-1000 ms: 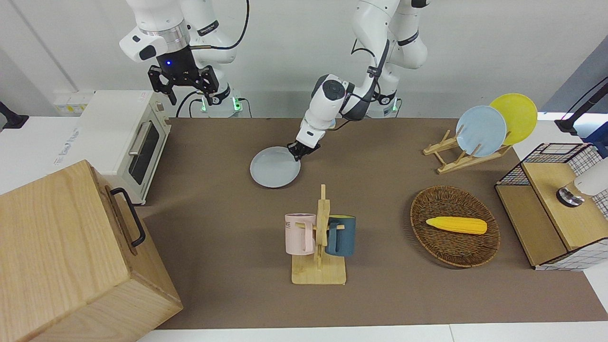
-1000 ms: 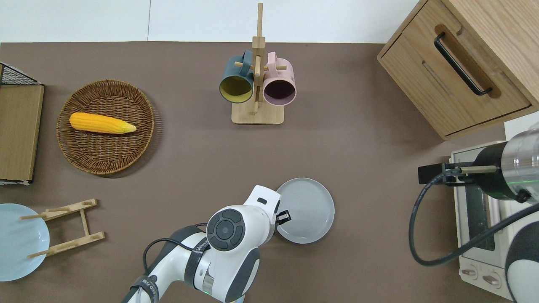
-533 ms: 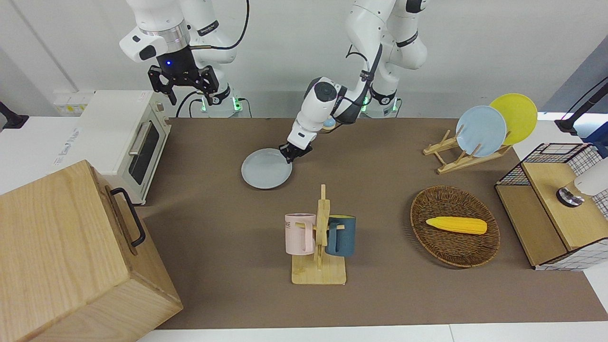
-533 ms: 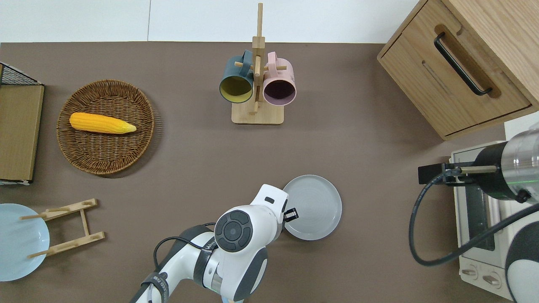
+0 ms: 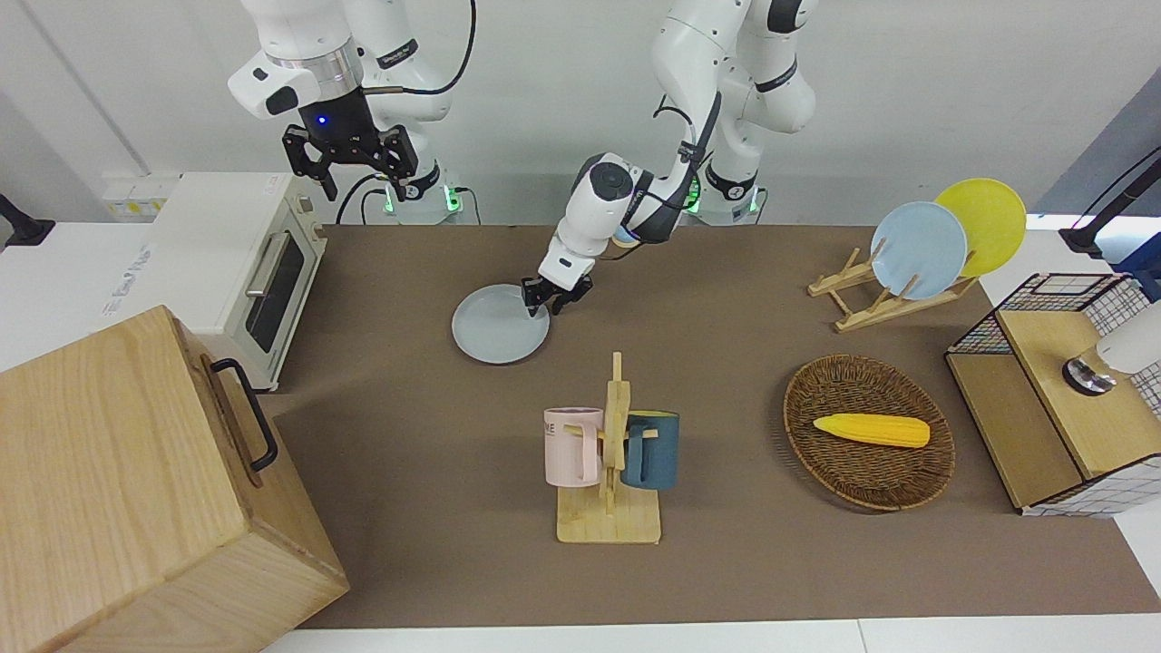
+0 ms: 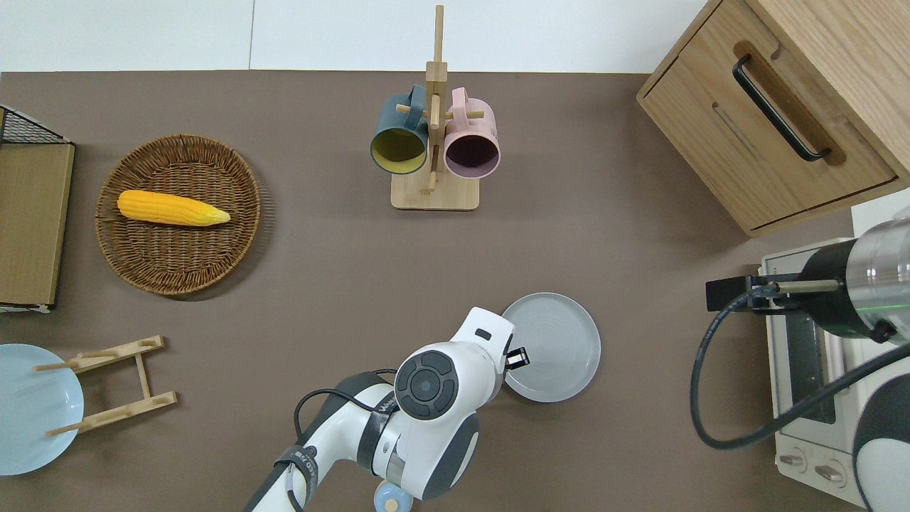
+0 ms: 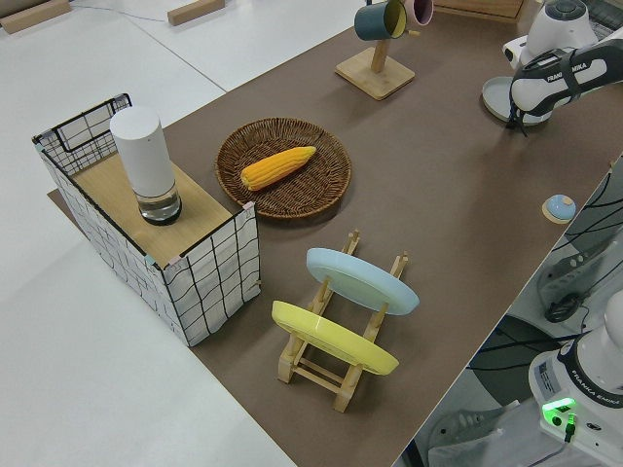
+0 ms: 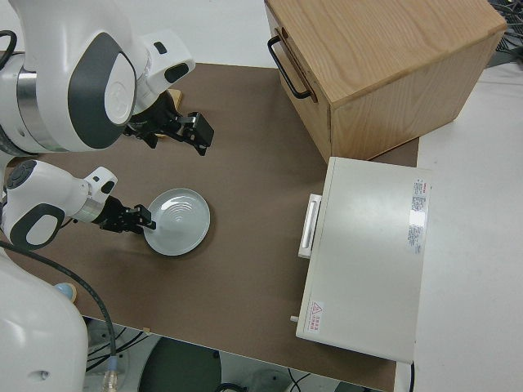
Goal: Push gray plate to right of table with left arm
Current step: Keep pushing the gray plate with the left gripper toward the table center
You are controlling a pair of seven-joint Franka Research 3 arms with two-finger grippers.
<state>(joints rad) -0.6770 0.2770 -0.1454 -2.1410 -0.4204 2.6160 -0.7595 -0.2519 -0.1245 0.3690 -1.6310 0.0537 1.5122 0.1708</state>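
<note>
Overhead view: gray plate (image 6: 555, 346) on brown table (image 6: 611, 235)

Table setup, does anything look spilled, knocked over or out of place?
Nothing stands out. The gray plate lies flat on the table with the left gripper at its rim; the corn rests in its wicker basket.

Part of the gray plate's (image 6: 553, 347) rim is being covered by the left arm (image 6: 439, 380) in the overhead view; the sky-blue plate (image 6: 28, 409) is being cropped there.
</note>
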